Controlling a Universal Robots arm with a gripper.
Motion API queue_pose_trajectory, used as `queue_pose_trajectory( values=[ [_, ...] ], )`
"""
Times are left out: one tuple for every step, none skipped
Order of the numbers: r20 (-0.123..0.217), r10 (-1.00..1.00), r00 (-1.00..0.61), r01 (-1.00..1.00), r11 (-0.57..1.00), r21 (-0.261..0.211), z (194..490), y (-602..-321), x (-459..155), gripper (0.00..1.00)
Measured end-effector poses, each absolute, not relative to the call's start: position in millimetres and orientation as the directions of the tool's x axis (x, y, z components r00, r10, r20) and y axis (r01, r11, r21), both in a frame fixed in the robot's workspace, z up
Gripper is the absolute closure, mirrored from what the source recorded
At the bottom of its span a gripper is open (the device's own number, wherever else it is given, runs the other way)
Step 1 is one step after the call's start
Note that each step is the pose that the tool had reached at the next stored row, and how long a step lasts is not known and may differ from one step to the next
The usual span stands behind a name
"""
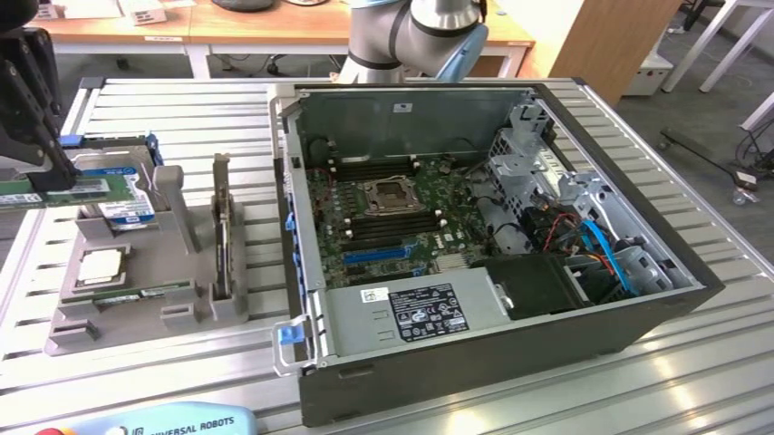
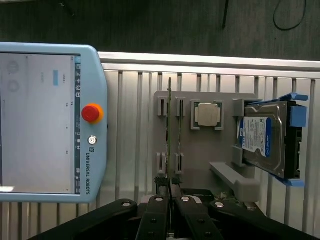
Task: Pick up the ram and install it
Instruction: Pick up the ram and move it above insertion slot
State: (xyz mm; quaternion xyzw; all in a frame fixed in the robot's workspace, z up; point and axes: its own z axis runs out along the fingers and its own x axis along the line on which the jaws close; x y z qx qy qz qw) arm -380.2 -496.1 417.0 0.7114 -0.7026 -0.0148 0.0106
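My gripper (image 1: 51,179) hangs at the exterior view's far left, above the grey holder (image 1: 133,317), shut on the ram (image 1: 72,191). The ram is a long, thin green stick held level, clear of the holder. In the wrist view the ram (image 2: 170,130) shows edge-on, as a thin line running out from between the black fingers (image 2: 156,210) of the gripper (image 2: 170,200). The open computer case (image 1: 629,317) lies on the exterior view's right, and its motherboard (image 1: 362,231) with dark memory slots faces up. The gripper is well away from the case.
The holder also carries a square silver processor chip (image 1: 100,265), a blue-framed hard drive (image 2: 265,137), an upright dark expansion card (image 1: 221,231) and another green stick (image 1: 143,292). A teach pendant (image 2: 45,125) lies on the slatted table (image 1: 701,381) near the holder.
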Motion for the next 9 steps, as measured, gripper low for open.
queue_pose_trajectory(
  values=[
    [-0.006,-1.0,0.012,-0.999,-0.013,0.036,418.1,-496.1,-380.2,0.88],
    [-0.006,-1.0,0.012,-0.999,-0.013,0.036,419.0,-496.2,-380.2,0.88],
    [-0.006,-1.0,0.012,-0.999,-0.013,0.036,420.0,-496.1,-380.2,0.88],
    [-0.006,-1.0,0.012,-0.999,-0.013,0.036,421.0,-496.1,-380.2,0.88],
    [-0.006,-1.0,0.012,-0.999,-0.013,0.036,422.0,-496.1,-380.2,0.88],
    [-0.006,-1.0,0.012,-0.999,-0.013,0.036,423.0,-496.1,-380.2,0.88],
    [-0.006,-1.0,0.012,-0.999,-0.013,0.036,424.1,-496.1,-380.2,0.88],
    [-0.006,-1.0,0.012,-0.999,-0.013,0.036,425.1,-496.1,-380.2,0.88],
    [-0.006,-1.0,0.012,-0.999,-0.013,0.036,425.6,-496.1,-380.2,0.88]
  ],
)
